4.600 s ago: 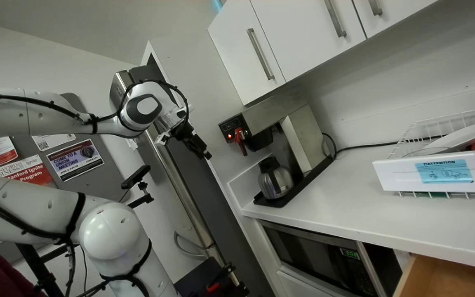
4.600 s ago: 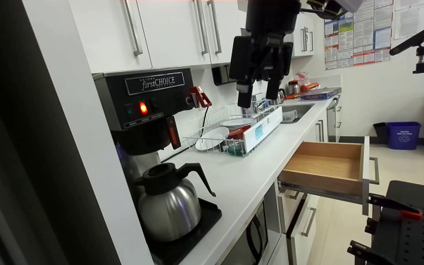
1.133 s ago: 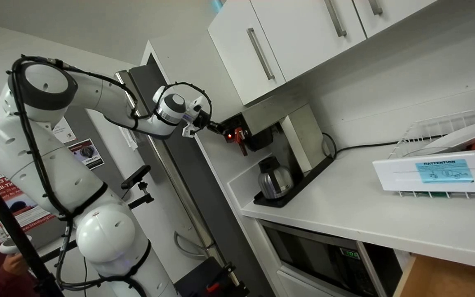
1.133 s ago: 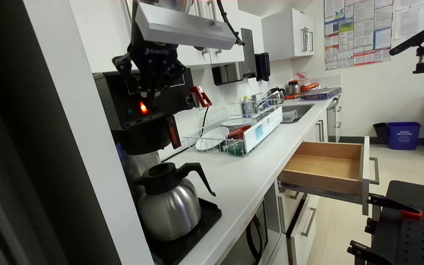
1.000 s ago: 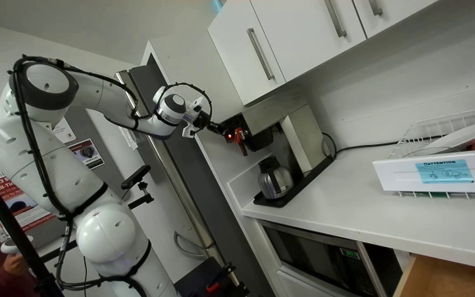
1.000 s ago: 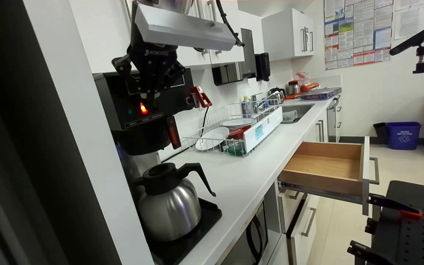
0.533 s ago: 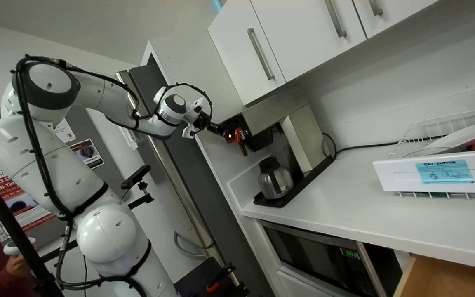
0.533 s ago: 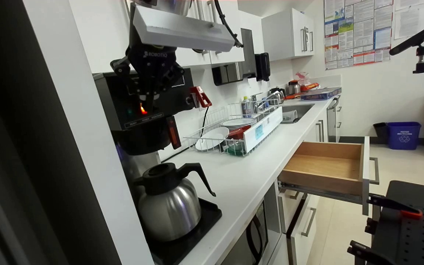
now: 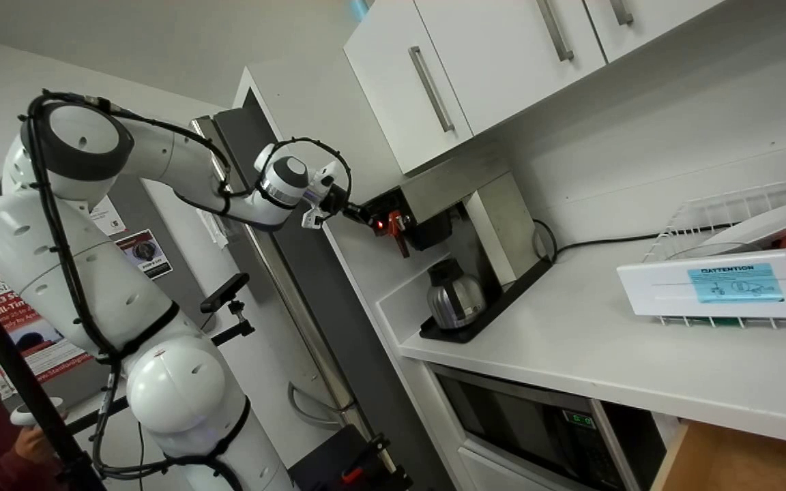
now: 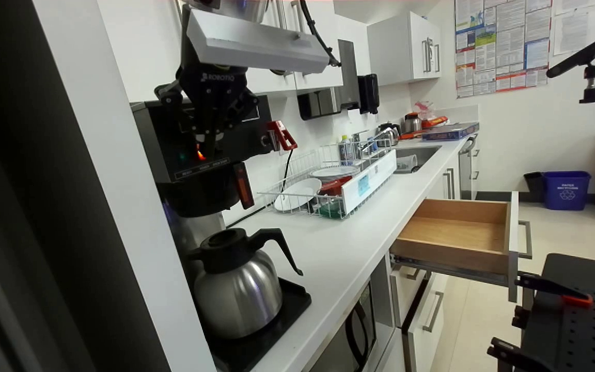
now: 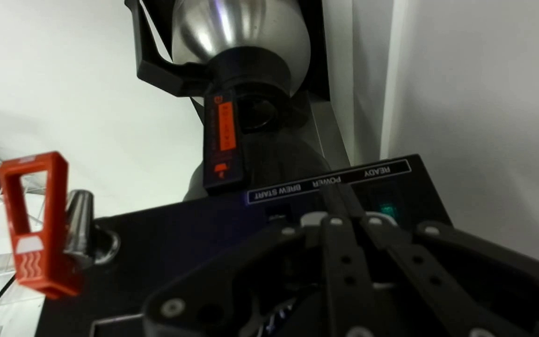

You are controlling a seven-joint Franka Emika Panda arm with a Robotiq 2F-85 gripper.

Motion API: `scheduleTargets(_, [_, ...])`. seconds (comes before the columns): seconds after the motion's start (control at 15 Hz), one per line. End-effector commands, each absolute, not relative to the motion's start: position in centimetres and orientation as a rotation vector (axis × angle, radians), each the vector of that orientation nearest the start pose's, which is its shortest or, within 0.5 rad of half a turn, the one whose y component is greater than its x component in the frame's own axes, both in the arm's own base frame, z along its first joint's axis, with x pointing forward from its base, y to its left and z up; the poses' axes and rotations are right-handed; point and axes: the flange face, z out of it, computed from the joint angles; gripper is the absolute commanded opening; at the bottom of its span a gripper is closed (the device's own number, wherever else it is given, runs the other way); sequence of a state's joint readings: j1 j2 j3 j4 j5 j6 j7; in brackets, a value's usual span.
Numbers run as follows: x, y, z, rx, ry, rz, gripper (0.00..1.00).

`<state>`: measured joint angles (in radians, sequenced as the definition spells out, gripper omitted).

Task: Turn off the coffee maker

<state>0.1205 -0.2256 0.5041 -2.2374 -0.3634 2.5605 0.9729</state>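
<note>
The coffee maker [image 10: 159,155], a dark-fronted machine with a steel top, stands on the counter in both exterior views. Under its brew basket sits a steel carafe [image 10: 238,297] with a black handle. My gripper [image 11: 340,193] is shut, its fingertips together with nothing between them, over the power switch just below the "POWER" label in the wrist view. An orange power light [image 10: 200,154] still glows, partly covered by the fingertips. Beside them a green ready light [image 11: 388,209] shows. Whether the fingertips press the switch or only hover close, I cannot tell.
A red tap handle [image 10: 281,135] sticks out of the machine's front, near the gripper. White cabinets [image 9: 406,88] hang above, and a tall panel stands close alongside. Farther along are a dish rack [image 10: 370,181] and a pulled-out drawer [image 10: 452,232].
Over several seconds my arm has swung in to the coffee maker and the fingers have come together. In the last second the fingertips shifted slightly, covering more of the orange light.
</note>
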Motion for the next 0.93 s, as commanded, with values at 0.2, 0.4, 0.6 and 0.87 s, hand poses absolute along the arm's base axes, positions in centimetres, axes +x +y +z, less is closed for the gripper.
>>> scheduleTargets(0.2, [43.3,32.8,49.4,-2.943,0.112,-0.949,0.0])
scheduleTargets(0.4, [43.4,32.9,48.9,-2.955,0.112,-0.95,0.0])
scheduleTargets(0.6, [44.0,32.9,47.5,-2.984,0.109,-0.924,0.0])
scheduleTargets(0.87, [42.3,33.2,48.3,-3.001,0.089,-0.937,0.0])
